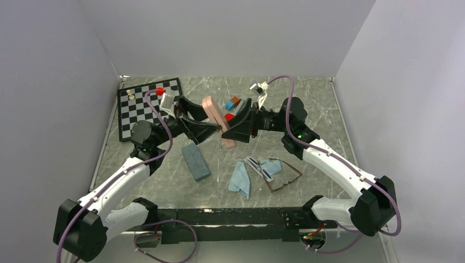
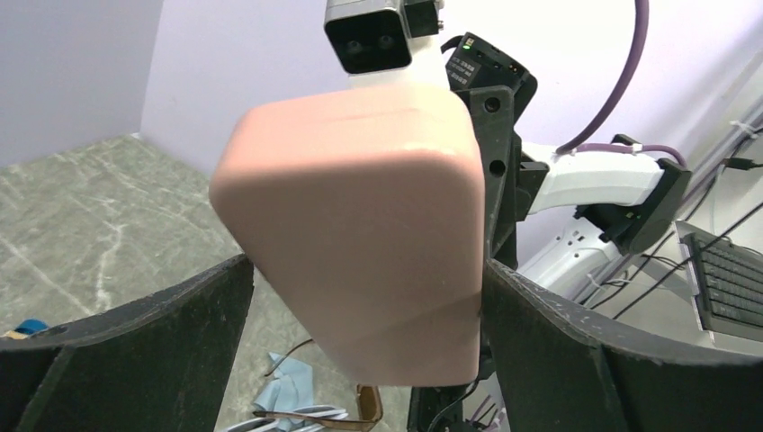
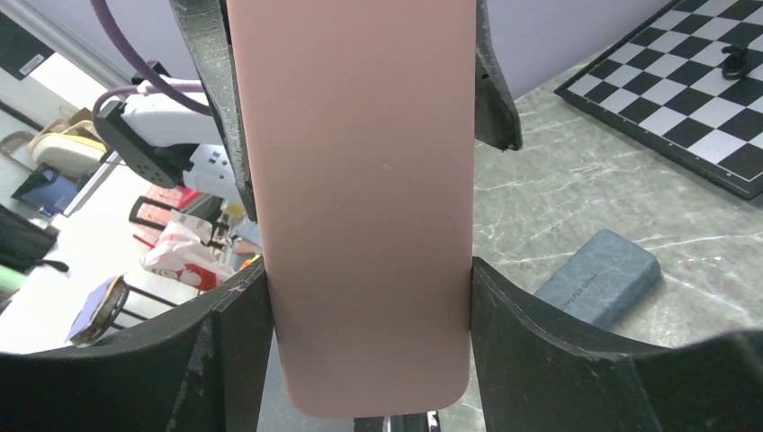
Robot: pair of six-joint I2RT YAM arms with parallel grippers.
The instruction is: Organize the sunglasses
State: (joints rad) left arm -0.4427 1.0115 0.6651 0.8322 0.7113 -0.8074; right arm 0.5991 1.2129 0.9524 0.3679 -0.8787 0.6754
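Two grippers meet on pink case point(image 1: 210, 105), raised at centre. Left gripper point(image 2: 364, 270): jaws spread wide, straddling the case's end, no clamp evident. Right gripper point(image 3: 369, 279): pinching case across its width. White pair point(image 1: 260, 166) and brown pair point(image 1: 285, 176) lie on table point(image 1: 340, 126), near right, by blue cloths point(image 1: 239, 181), untouched. Step, likely: opening case. Next: left needs purchase on lid while right steadies.
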